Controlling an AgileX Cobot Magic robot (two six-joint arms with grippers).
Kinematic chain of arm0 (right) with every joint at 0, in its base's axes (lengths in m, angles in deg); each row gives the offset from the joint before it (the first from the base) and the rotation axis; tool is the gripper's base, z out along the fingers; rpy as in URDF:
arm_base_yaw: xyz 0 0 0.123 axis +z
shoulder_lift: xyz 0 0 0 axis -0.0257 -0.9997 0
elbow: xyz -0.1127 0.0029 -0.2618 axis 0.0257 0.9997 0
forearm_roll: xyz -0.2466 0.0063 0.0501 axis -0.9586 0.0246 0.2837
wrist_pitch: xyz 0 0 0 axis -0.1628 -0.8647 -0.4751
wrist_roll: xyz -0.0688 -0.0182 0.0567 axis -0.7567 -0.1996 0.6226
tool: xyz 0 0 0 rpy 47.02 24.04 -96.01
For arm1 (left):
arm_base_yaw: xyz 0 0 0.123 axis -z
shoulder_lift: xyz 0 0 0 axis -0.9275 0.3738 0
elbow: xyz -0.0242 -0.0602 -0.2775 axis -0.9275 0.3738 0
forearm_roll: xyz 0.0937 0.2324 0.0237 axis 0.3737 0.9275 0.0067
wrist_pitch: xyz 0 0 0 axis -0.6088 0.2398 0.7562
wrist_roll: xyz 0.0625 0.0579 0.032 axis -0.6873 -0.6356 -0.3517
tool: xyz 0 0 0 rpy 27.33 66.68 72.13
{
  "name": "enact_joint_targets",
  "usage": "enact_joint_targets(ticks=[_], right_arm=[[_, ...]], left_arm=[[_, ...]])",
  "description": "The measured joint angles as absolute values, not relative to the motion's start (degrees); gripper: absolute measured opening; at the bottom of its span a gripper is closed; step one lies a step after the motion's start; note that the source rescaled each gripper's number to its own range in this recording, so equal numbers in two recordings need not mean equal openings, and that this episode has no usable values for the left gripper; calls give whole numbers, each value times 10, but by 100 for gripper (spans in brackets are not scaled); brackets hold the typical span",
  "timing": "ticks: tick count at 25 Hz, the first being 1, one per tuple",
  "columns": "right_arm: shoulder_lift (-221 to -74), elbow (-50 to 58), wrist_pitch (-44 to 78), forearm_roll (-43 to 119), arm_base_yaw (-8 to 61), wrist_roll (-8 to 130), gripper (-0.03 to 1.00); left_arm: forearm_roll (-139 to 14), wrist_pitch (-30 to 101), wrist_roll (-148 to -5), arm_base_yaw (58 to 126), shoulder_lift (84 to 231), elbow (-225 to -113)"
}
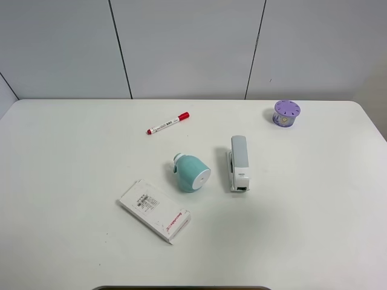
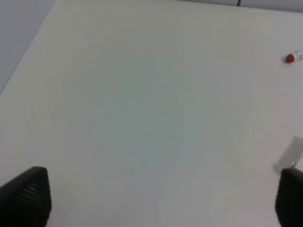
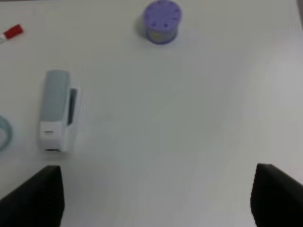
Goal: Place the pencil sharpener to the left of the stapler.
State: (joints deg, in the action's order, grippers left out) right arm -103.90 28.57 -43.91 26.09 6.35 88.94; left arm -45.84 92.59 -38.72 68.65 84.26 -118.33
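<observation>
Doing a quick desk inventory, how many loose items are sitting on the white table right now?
5: a red-capped marker toward the back, a purple cylinder back right, the pencil sharpener in the centre, the stapler just right of it, and a white labelled box front left.

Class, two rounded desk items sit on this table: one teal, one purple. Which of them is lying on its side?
The teal pencil sharpener, just left of the stapler: its flat pale round face points sideways. The purple cylinder stands upright, dotted top facing up.

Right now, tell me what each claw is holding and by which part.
Nothing is held. The left claw and right claw are open over bare table; the pencil sharpener lies free beside the stapler.
</observation>
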Motion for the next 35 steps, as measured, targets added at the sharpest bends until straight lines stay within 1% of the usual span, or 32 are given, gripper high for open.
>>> enact_joint_targets(ticks=[5,12,17,20,25,35], right_arm=[[-955,368,-439,259,28,880,68],[-839,477,-421,259,26,879,68],[-771,527,-391,259,26,879,68],[-745,543,-370,258,26,879,68],[-744,551,-352,258,26,879,68],[-744,551,-349,258,26,879,68]], left_arm=[[-458,926,-387,686,843,-1183],[-458,926,-387,686,843,-1183],[-458,926,-387,686,843,-1183],[-458,926,-387,686,843,-1183],[-458,926,-387,686,843,-1183],[-458,926,-387,686,843,-1183]])
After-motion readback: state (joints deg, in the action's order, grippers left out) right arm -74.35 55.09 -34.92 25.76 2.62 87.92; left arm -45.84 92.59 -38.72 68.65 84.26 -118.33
